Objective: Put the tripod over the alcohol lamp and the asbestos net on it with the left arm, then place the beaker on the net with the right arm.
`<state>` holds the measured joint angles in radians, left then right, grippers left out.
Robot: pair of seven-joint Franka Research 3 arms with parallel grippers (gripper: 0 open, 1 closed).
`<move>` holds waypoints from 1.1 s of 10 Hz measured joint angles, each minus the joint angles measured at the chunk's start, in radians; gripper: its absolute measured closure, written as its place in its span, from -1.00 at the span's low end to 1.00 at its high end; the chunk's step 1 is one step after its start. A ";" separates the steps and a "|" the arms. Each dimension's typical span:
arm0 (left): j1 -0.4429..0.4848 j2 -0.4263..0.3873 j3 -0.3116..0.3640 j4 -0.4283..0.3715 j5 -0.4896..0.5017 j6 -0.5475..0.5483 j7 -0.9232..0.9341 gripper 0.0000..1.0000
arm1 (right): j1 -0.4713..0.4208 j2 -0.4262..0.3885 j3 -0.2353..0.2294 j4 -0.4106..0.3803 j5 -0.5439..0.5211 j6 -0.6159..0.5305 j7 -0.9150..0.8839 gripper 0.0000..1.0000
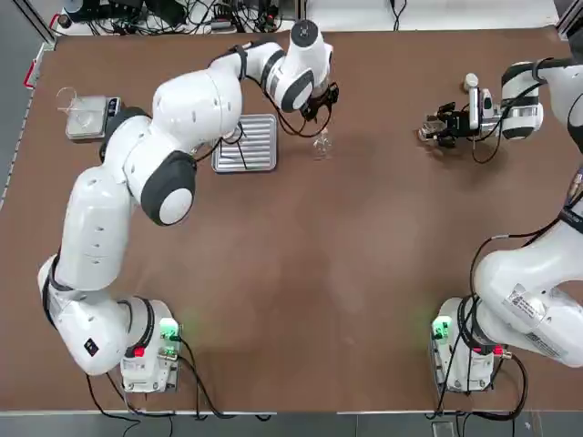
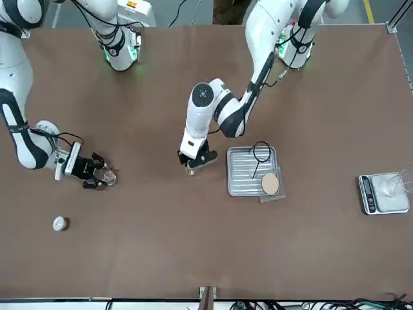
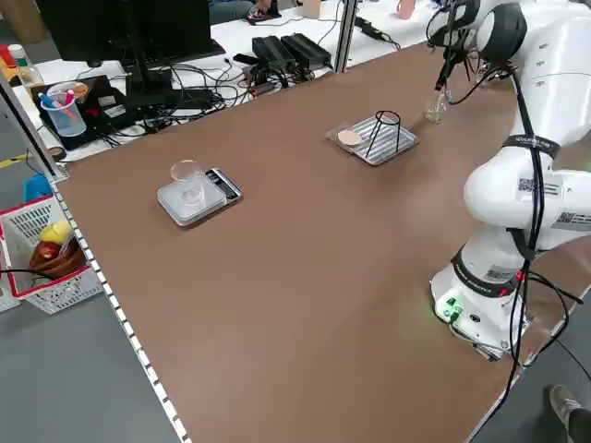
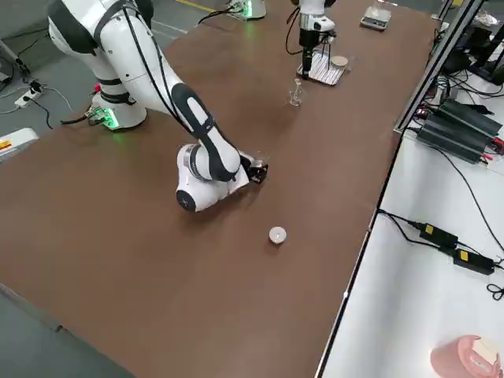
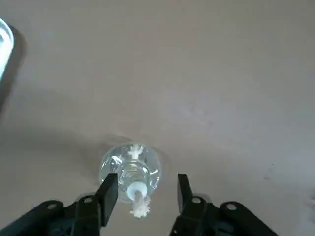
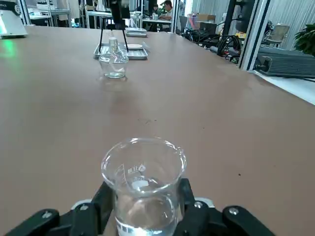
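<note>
While tripod [image 2: 261, 155] stands on tray [image 2: 242, 173], cap [image 2: 59, 223] lies apart.

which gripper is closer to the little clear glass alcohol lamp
Left. The left gripper hangs right above the small clear glass alcohol lamp, fingers either side of its wick. The right gripper is far across the table, shut on the clear glass beaker.

Brown table [image 1: 364, 273]; white side bench [image 4: 425, 260] bearing black power bricks [image 4: 461, 122] and cables; grey floor [image 3: 65, 369]; red-rimmed white basket [image 3: 46, 249].
</note>
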<state>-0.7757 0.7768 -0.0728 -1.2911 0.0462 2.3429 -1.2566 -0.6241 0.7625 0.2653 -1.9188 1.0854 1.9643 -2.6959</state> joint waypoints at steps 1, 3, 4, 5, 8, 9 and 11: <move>0.019 -0.038 0.002 0.000 0.001 -0.059 0.009 -0.11 | 0.002 0.000 0.000 0.000 0.006 0.002 0.000 -0.16; 0.086 -0.128 0.004 -0.038 0.002 -0.182 0.080 -0.07 | 0.006 0.001 0.000 0.000 0.012 0.007 0.000 -0.16; 0.129 -0.186 0.003 -0.110 0.002 -0.197 0.125 -0.08 | 0.007 0.001 0.001 0.001 0.014 0.009 0.000 -0.16; 0.169 -0.249 0.002 -0.204 0.002 -0.194 0.154 -0.07 | 0.007 0.001 0.001 0.002 0.016 0.010 0.000 -0.16; 0.285 -0.442 0.002 -0.499 0.002 -0.127 0.214 -0.05 | 0.008 0.001 0.001 0.002 0.018 0.013 0.000 -0.16; 0.326 -0.502 0.002 -0.579 0.002 -0.117 0.222 -0.04 | 0.008 0.001 0.001 0.003 0.018 0.013 0.000 -0.16; 0.373 -0.611 0.002 -0.736 0.002 -0.092 0.234 -0.03 | 0.008 0.001 0.000 0.003 0.019 0.015 0.000 -0.16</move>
<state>-0.4025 0.1658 -0.0707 -2.0275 0.0481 2.2511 -1.0222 -0.6163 0.7634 0.2657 -1.9154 1.1043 1.9790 -2.6959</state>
